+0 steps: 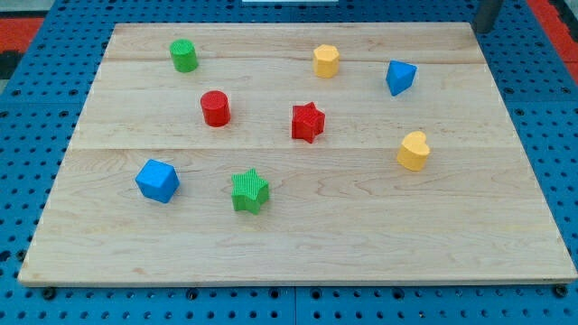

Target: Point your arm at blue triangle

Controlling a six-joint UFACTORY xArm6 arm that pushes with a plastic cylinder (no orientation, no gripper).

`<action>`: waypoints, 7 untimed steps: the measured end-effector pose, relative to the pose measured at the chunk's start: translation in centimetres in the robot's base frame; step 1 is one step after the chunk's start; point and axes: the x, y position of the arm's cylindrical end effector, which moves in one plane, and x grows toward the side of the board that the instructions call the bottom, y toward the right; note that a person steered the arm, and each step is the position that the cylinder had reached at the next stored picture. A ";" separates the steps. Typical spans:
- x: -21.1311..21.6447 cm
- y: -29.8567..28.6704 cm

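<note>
The blue triangle (400, 77) lies at the upper right of the wooden board (298, 244). My dark rod enters at the view's top right corner, and my tip (482, 30) rests at the board's top right edge. It is to the right of and above the blue triangle, well apart from it and touching no block.
A yellow hexagon (326, 60) lies left of the triangle, and a yellow heart (414, 151) lies below it. A red star (307, 122) and a red cylinder (215, 108) sit mid-board. A green cylinder (183, 55), a blue cube (157, 181) and a green star (250, 190) are on the left.
</note>
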 end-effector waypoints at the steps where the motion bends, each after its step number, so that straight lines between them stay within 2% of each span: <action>1: 0.1 0.0; 3: 1.6 -0.8; 4: 4.1 -3.6; 5: 2.8 -7.2; 7: 7.7 -14.2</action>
